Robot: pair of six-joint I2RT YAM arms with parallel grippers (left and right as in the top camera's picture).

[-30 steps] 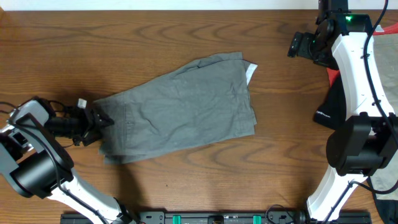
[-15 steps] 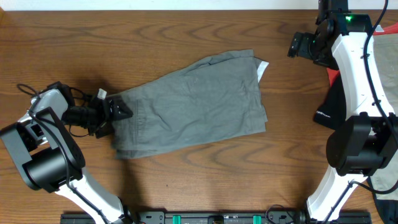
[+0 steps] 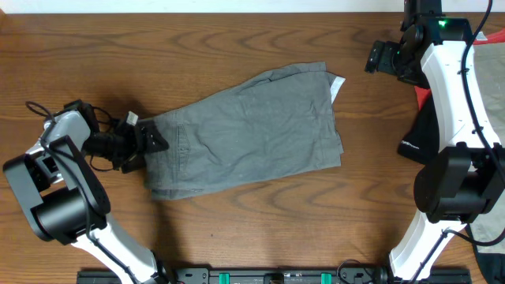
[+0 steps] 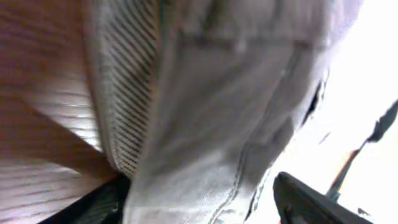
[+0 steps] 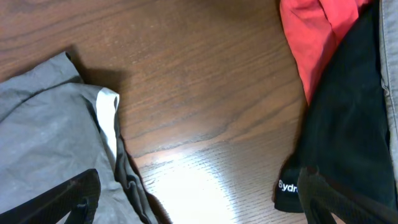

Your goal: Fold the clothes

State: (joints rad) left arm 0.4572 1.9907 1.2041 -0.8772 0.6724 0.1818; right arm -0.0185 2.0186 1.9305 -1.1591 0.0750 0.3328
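While left end effector [image 3: 151, 142] opens at the shorts [image 3: 245, 134], their legs point right; right end effector [image 3: 377, 57] gapes.

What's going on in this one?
The left gripper is opening at the waistband end of the grey shorts, which lie spread flat on the table. The right gripper hangs open, holding nothing, above the table between the shorts and a red garment and a black garment.

Left wrist view blurred and overexposed; glare on the table [image 5: 186, 180].
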